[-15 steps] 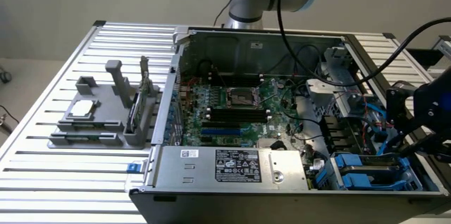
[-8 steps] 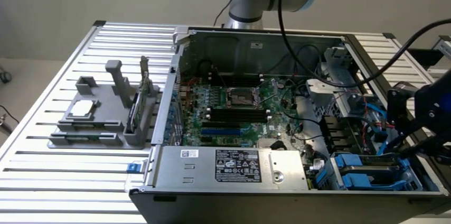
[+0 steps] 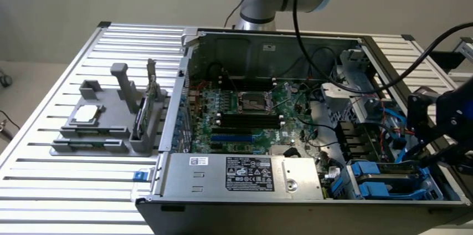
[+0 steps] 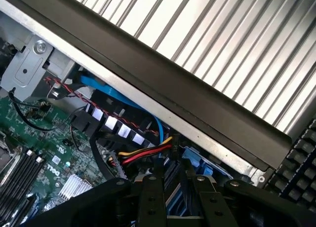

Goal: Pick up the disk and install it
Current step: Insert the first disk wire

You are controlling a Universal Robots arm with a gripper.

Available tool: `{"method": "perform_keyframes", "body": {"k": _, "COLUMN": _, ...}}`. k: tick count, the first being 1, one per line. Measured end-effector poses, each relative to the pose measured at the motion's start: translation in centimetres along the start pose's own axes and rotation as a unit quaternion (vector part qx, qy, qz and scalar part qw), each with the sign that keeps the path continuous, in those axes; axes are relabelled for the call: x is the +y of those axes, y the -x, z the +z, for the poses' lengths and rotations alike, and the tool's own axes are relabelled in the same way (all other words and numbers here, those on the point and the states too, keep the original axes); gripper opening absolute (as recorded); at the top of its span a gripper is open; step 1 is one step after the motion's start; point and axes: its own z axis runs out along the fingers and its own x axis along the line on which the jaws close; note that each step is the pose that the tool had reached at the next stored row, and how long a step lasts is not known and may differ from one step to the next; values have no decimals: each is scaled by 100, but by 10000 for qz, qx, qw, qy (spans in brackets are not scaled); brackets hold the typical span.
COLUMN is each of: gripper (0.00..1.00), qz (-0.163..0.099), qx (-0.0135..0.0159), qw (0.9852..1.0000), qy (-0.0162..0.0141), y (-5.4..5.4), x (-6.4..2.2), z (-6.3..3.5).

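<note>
My black gripper (image 3: 422,154) hangs over the drive bay at the open computer case's corner, on the exterior view's right. In the wrist view its two fingers (image 4: 150,200) stand a little apart, with a thin dark, blue-edged slab edge-on between them, which I take for the disk (image 4: 174,195). The gripper (image 4: 178,178) is not shut on it. Most of the disk is hidden by the fingers. Just beyond the fingertips lies the bay's blue plastic carrier (image 4: 198,163), seen in the exterior view as blue frames (image 3: 380,184) beside the case wall.
Red, yellow and blue cables (image 4: 143,150) run close to the bay. The case's dark side wall (image 4: 197,96) borders it, with the slatted table (image 3: 44,190) beyond. The power-supply box (image 3: 247,173) sits at the case front. A grey fixture (image 3: 103,135) holds a small chip (image 3: 85,114).
</note>
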Motion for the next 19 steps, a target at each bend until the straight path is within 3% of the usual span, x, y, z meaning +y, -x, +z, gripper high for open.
{"method": "perform_keyframes", "body": {"k": 3, "gripper": 28, "qz": 11, "qx": 34, "qw": 10000, "qy": 3, "y": 17, "x": 6, "z": 10}}
{"method": "perform_keyframes", "body": {"k": 14, "gripper": 28, "qz": 67, "qx": 193, "qw": 9998, "qy": 67, "y": 64, "x": 30, "z": 72}}
{"method": "perform_keyframes", "body": {"k": 19, "gripper": 28, "qz": 97, "qx": 230, "qw": 9997, "qy": 81, "y": 83, "x": 57, "z": 83}}
